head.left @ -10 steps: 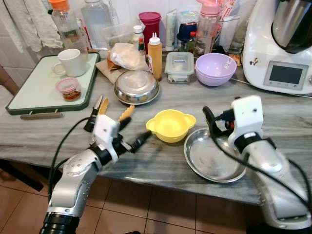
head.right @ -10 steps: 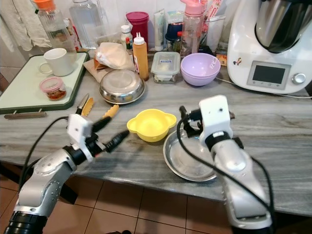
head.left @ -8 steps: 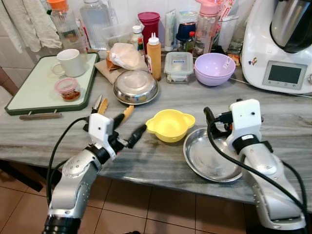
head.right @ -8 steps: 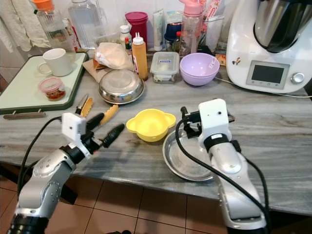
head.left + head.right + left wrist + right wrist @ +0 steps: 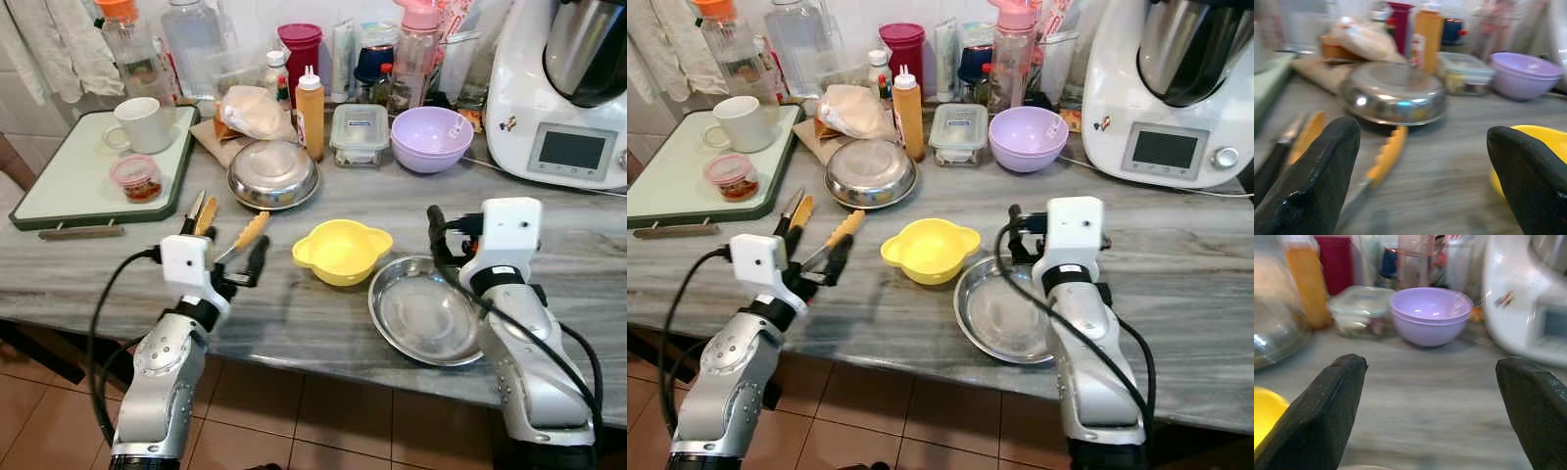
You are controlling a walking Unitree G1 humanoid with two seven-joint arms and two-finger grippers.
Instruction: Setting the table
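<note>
A yellow flower-shaped bowl (image 5: 340,250) sits mid-counter, touching the far left rim of a shallow steel plate (image 5: 423,318). Yellow-tipped tongs (image 5: 250,230) lie left of the bowl. My left gripper (image 5: 240,269) hovers low just in front of the tongs, open and holding nothing; along its fingers (image 5: 1312,181) I see the tongs (image 5: 1386,156) and the bowl's edge (image 5: 1552,137). My right gripper (image 5: 451,235) stands open above the plate's far edge, facing a purple bowl (image 5: 1430,316).
An upturned steel bowl (image 5: 274,174), a sauce bottle (image 5: 312,113), a lidded box (image 5: 361,132) and jars crowd the back. A green tray (image 5: 78,176) at the left carries a mug (image 5: 145,124) and a small tub (image 5: 137,178). A white kitchen machine (image 5: 568,88) stands back right.
My left gripper has drawn back to the left, away from the yellow bowl and toward the tongs. My right gripper has shifted slightly right over the plate.
</note>
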